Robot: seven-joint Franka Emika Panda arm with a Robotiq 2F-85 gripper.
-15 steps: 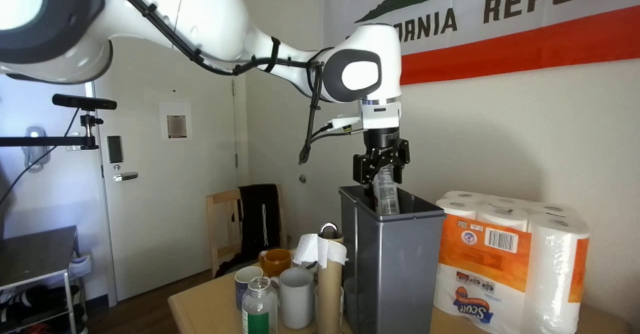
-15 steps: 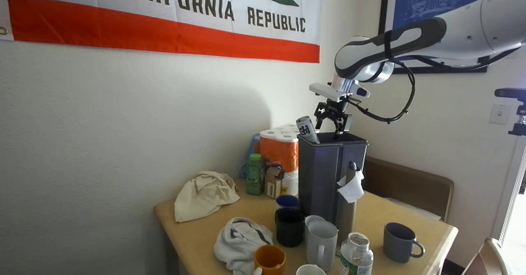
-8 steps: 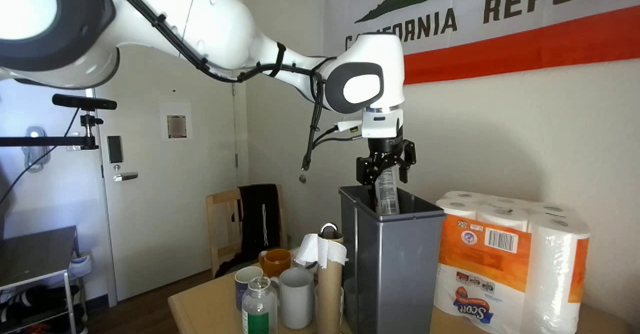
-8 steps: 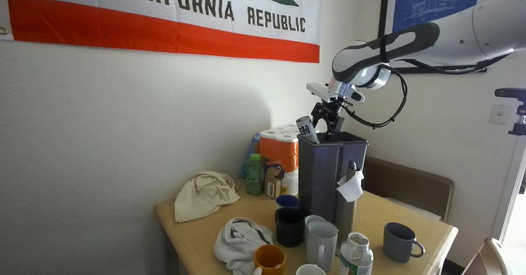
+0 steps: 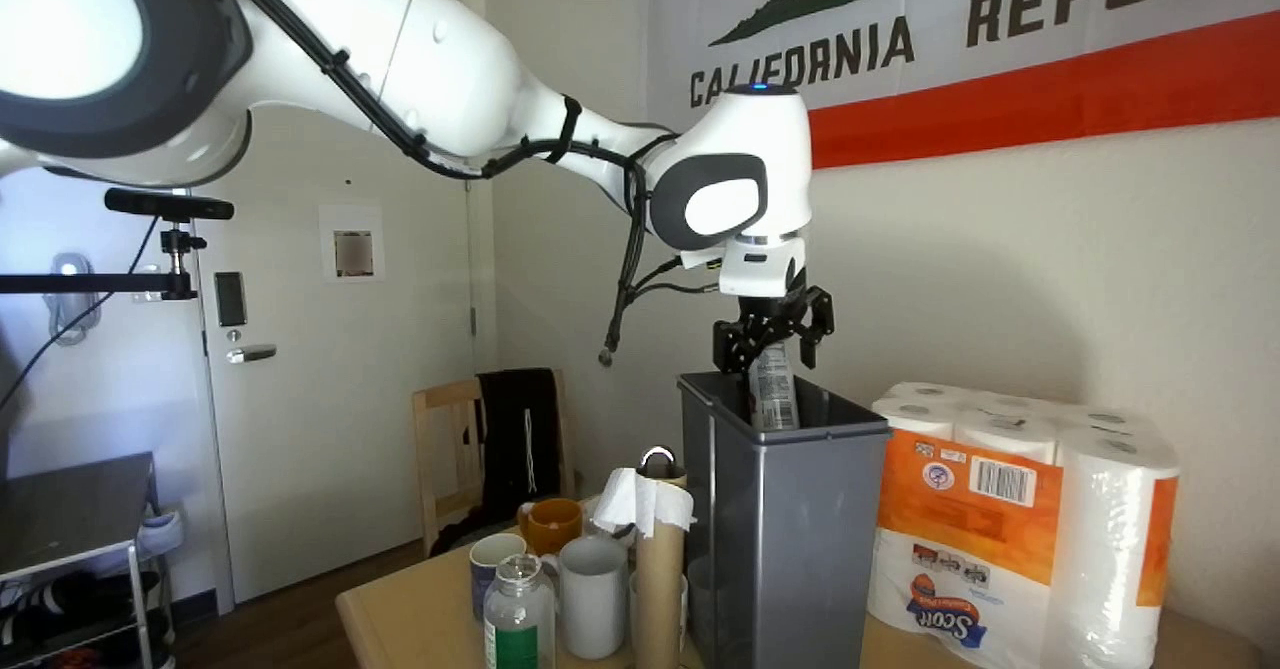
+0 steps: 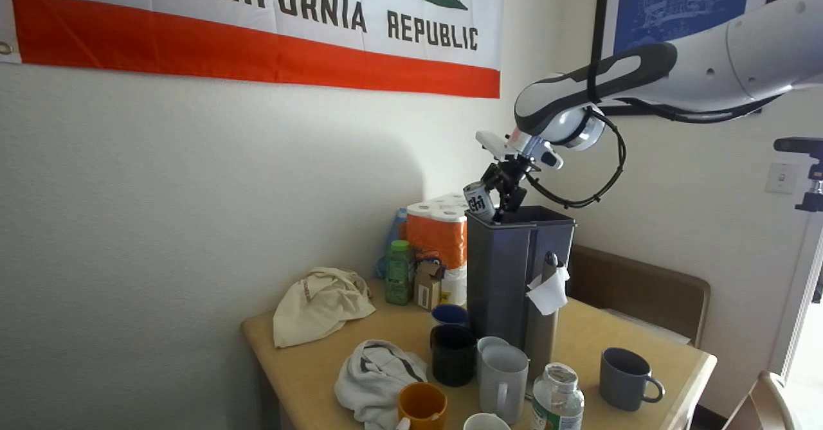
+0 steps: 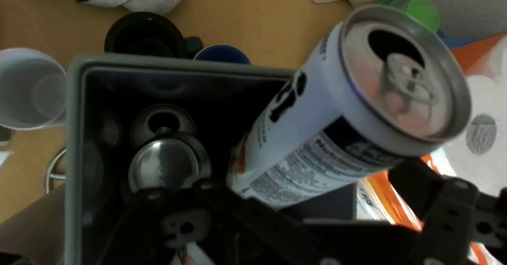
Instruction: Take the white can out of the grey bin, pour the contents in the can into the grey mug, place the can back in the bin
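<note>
The white can (image 5: 773, 394) leans in a corner of the tall grey bin (image 5: 815, 549), its upper part sticking out above the rim. In an exterior view the can (image 6: 477, 200) tilts outward over the bin (image 6: 498, 282). In the wrist view the can (image 7: 313, 130) shows its opened silver top, and the bin's rim (image 7: 74, 158) frames other cans inside. My gripper (image 5: 778, 359) is open just above the bin, fingers apart on either side of the can; it also shows in an exterior view (image 6: 500, 202) and the wrist view (image 7: 313, 182). Contact is unclear. The grey mug (image 6: 620, 382) stands on the table.
A paper-towel tube on a holder (image 5: 660, 579) stands against the bin. A paper-towel pack (image 5: 970, 569) is beside the bin. A white mug (image 6: 503, 385), black mug (image 6: 453, 356), orange mug (image 6: 422, 407) and clear bottle (image 6: 558, 398) stand in front. Other cans (image 7: 164, 166) lie in the bin.
My arm has moved sideways, and in an exterior view the gripper has moved left to the can, its finger now overlapping the can's lower part. The can has not visibly moved.
</note>
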